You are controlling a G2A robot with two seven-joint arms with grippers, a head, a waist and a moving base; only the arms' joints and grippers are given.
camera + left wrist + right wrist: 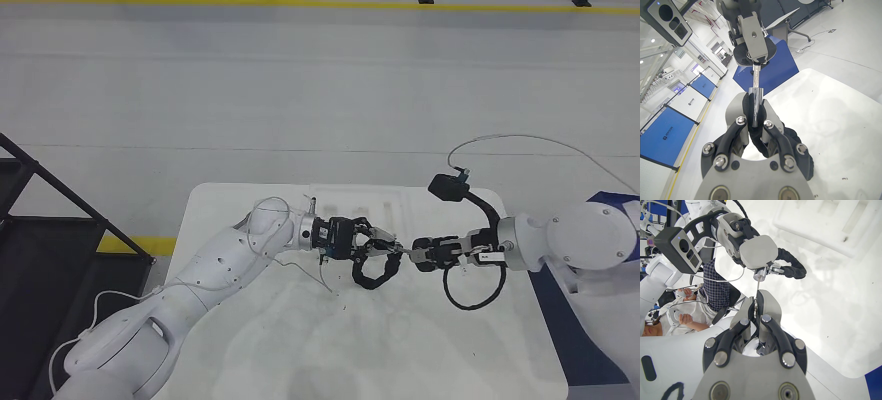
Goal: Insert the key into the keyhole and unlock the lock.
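White table (440, 340) on pale grey floor (300, 90), with a yellow line (400, 6) at the far edge. Black rack (40, 270) beside the table. Blue barrier panels (666, 132) line an aisle. Round ceiling lights (652, 40) are on. Blue cabinet (783, 56) stands near the table.

Over the middle of the table (470, 340) I have the two grippers nose to nose: the left gripper (385, 242) on the left, the right gripper (410, 252) on the right, just apart. The cable lock (756, 102) sits between the left jaws, its cylinder pointing at the right gripper and its cable loop (372, 275) hanging out on my near side. The key (756, 75) sits between the right jaws, in line with the cylinder, its tip at the keyhole end; how deep it sits I cannot tell. A foam tray (821, 232) lies on the table behind both grippers
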